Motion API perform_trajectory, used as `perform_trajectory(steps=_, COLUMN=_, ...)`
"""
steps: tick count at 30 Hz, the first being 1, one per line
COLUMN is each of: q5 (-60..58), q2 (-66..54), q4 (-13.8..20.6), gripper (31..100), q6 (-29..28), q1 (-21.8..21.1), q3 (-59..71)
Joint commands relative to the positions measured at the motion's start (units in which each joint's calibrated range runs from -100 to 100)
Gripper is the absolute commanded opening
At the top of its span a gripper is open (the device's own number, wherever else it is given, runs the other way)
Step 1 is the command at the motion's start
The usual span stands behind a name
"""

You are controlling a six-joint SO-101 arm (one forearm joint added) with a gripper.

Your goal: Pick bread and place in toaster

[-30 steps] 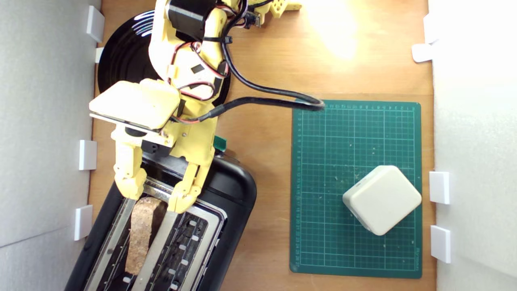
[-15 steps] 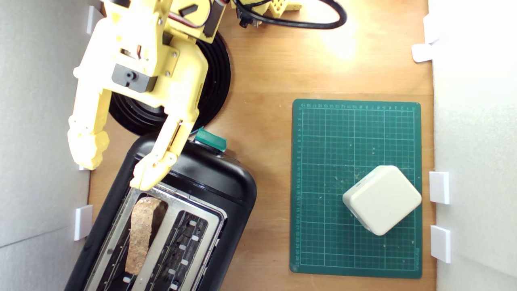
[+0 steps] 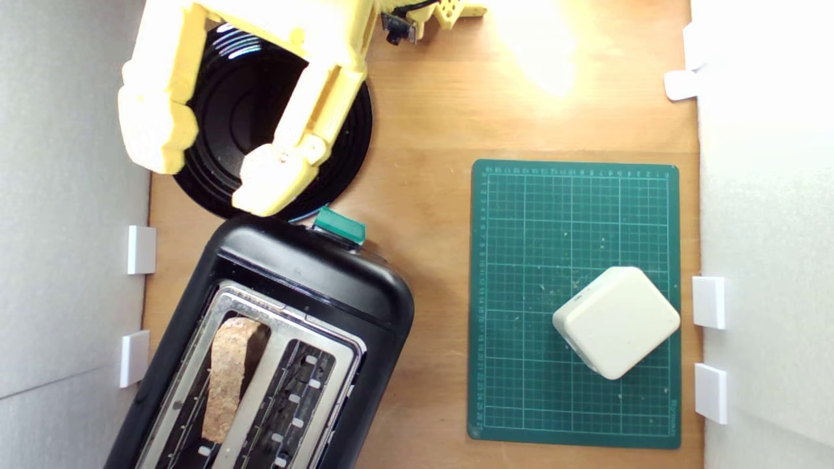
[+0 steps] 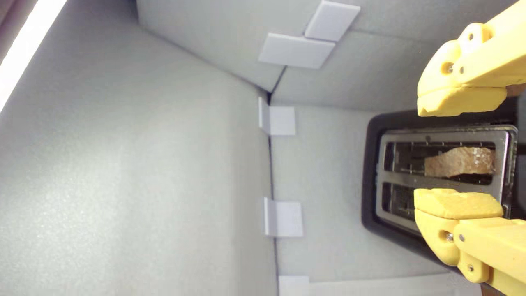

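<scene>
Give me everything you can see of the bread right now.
The bread is a thin rough brown strip seen edge-on, standing in the toaster's slot nearer the exterior view's left, its top just proud of the silver rim. The wrist view shows a paler, wedge-shaped side. Nothing grips it; the open gripper hangs apart, over the black plate.

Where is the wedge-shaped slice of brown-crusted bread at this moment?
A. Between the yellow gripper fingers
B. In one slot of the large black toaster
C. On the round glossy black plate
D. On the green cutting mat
B: the wedge-shaped slice of brown-crusted bread stands in one slot of the large black toaster, while the open yellow gripper holds nothing above the round glossy black plate.
</scene>
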Motion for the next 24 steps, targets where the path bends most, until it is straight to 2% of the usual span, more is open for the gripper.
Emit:
perform_trajectory(steps=1, q5=0.8, q2=-6.8, q4=-0.4, gripper=75.7, q6=-0.2, q1=-1.8, q3=6.2)
perform_trajectory(steps=12, q5=0.8, q2=-20.3, q4=-0.4, gripper=75.6, q6=-2.3, q1=-9.2, q3=27.3)
perform_trajectory(steps=20, q5=0.7, q2=-30.8, q4=-0.5, gripper=75.6, q6=-6.4, q1=-15.5, q3=44.6)
perform_trajectory(steps=24, q5=0.7, q2=-34.9, q4=-3.2, gripper=75.6, q6=-8.3, q1=-16.3, q3=50.6)
